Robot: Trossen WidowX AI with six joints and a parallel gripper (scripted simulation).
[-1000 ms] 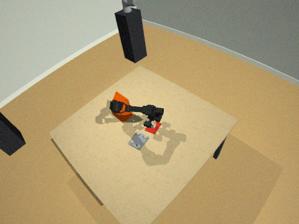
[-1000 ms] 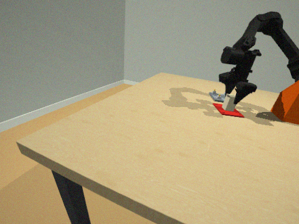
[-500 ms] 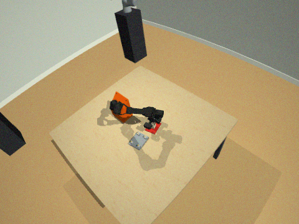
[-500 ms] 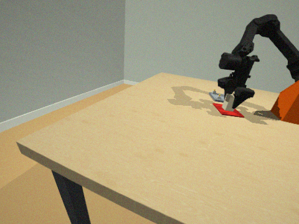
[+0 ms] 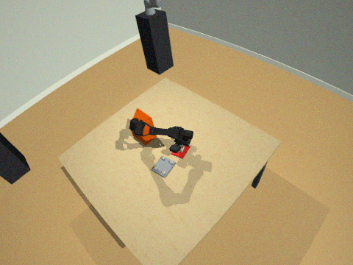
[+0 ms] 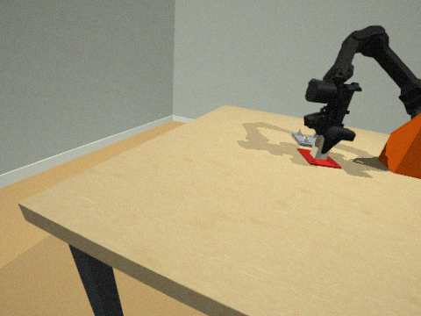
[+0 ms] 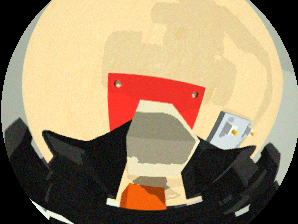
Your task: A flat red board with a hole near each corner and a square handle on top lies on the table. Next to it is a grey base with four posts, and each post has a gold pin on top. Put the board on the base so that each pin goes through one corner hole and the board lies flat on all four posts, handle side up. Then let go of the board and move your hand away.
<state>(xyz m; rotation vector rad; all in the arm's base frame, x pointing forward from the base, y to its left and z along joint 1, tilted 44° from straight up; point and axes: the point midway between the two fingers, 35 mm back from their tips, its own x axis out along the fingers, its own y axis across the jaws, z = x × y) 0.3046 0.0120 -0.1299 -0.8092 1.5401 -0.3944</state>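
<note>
From the top, we saw the red board (image 5: 184, 153) (image 6: 331, 164) (image 7: 150, 87) on the desk (image 5: 121, 184) (image 6: 175, 197) (image 7: 65, 75), near the grey base (image 5: 164, 166) (image 6: 301, 140) (image 7: 225, 134) and off its posts. In the exterior view, we had our pincer (image 5: 180, 149) (image 6: 322, 141) (image 7: 163, 138) over the board, around its pale handle (image 5: 182, 149) (image 6: 318, 150) (image 7: 162, 145). At the wrist, we saw the pincer gripping that handle from both sides, two corner holes showing beyond it.

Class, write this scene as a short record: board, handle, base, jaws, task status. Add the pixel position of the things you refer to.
board: red (image 5: 180, 155) (image 6: 328, 163) (image 7: 155, 87), flat on the table, beside the base
handle: pale (image 5: 182, 149) (image 6: 319, 147) (image 7: 161, 145), upright on the board
base: grey (image 5: 163, 167) (image 6: 302, 140) (image 7: 223, 142), pins uncovered
jaws: either side of the handle; firm grip unclear
task status: board not on base
</note>
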